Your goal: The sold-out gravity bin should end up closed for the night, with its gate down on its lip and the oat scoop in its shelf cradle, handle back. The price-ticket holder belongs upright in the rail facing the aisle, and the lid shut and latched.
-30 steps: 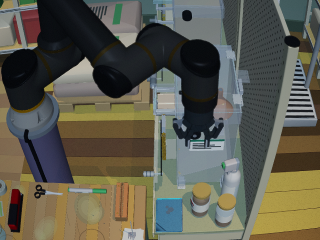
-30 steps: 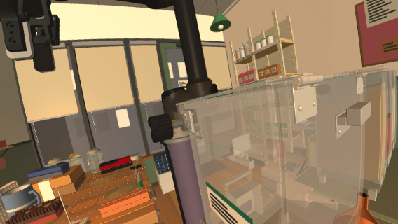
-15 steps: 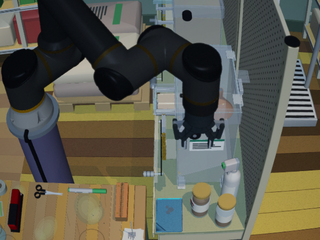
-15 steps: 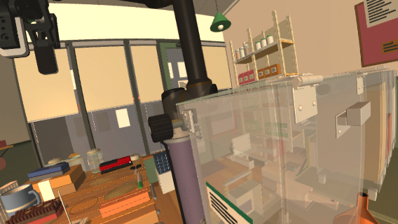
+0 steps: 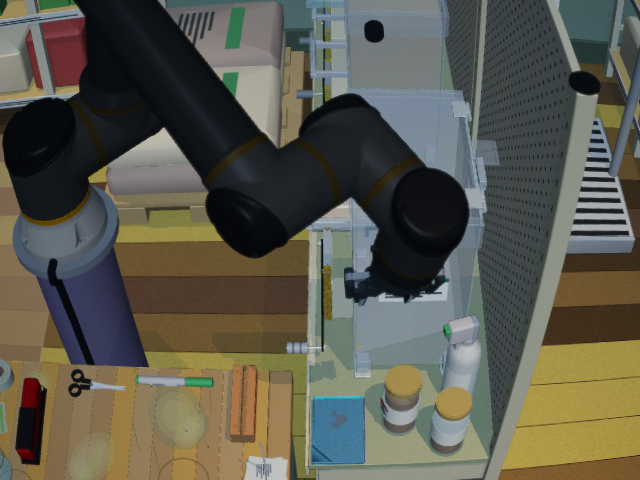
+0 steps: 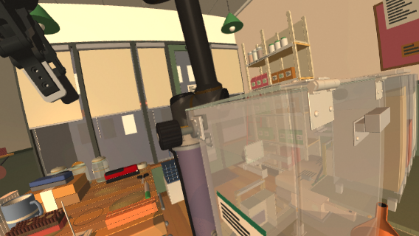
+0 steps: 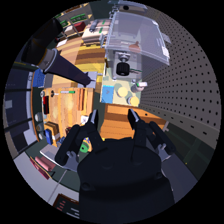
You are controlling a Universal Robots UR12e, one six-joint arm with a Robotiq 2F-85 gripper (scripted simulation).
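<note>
The clear gravity bin stands on the shelf against the pegboard, its lid lying flat on top and a black knob on its front face. My gripper is open and holds nothing. It hangs high above the shelf's near end, in front of the bin and well clear of it. In the side camera the gripper is mostly hidden under my wrist. I cannot make out the oat scoop, the gate or the price-ticket holder.
A blue tray lies at the shelf's near end beside two cork-lidded jars and a white spray bottle. The pegboard backs the shelf. The wooden table holds scissors, a marker and a block.
</note>
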